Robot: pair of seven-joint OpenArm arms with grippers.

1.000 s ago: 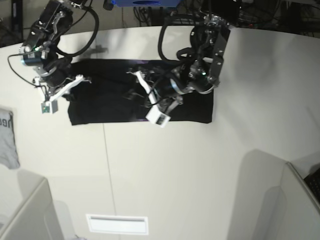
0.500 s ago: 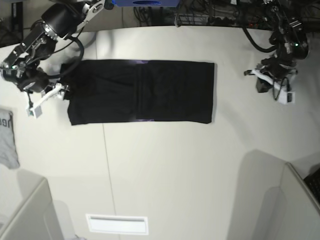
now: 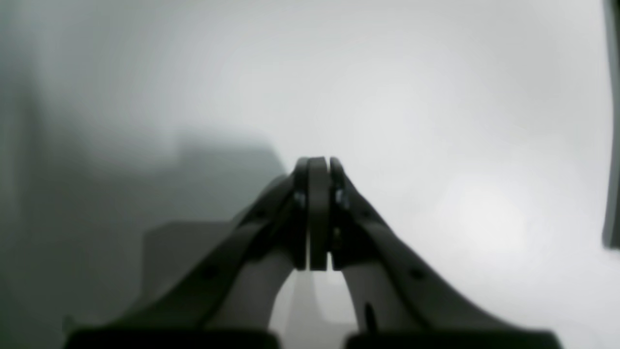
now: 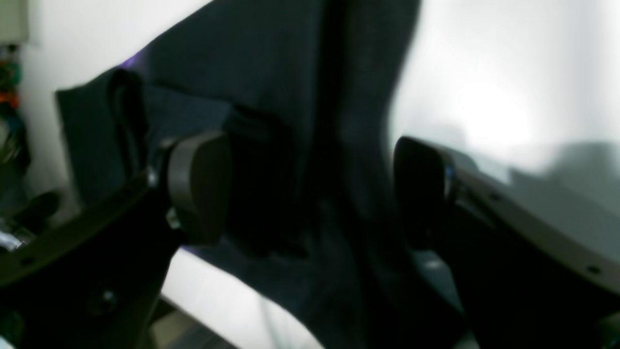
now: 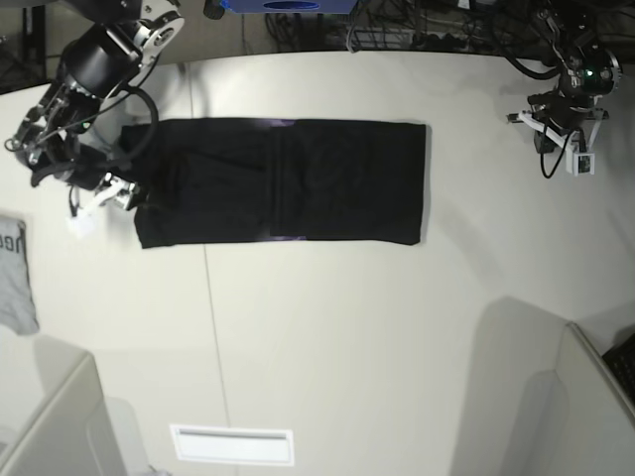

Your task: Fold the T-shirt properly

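Pale table (image 5: 327, 337); black T-shirt (image 5: 288, 181) flat, folded into long band. Left gripper (image 3: 317, 167) pinched closed, empty. Right gripper (image 4: 310, 194) spread wide, straddling shirt edge. Grey garment (image 5: 15, 273) far left.

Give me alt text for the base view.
A black T-shirt, folded into a long rectangle, lies flat on a pale table. The right tool sits at its left end; the left tool hangs far off, at the right.

T-shirt (image 5: 283, 181): black cloth, matt, soft, with shallow creases; table (image 5: 347, 347): pale, smooth, faint sheen, hot glare patch toward 3 o'clock in the right wrist view. Right gripper (image 4: 310, 194) pads look like matt dark rubbery plastic; left gripper (image 3: 317, 213) fingers dull grey moulded plastic with small metal screws. Grey garment (image 5: 15, 278) at 9 o'clock: matt cloth.
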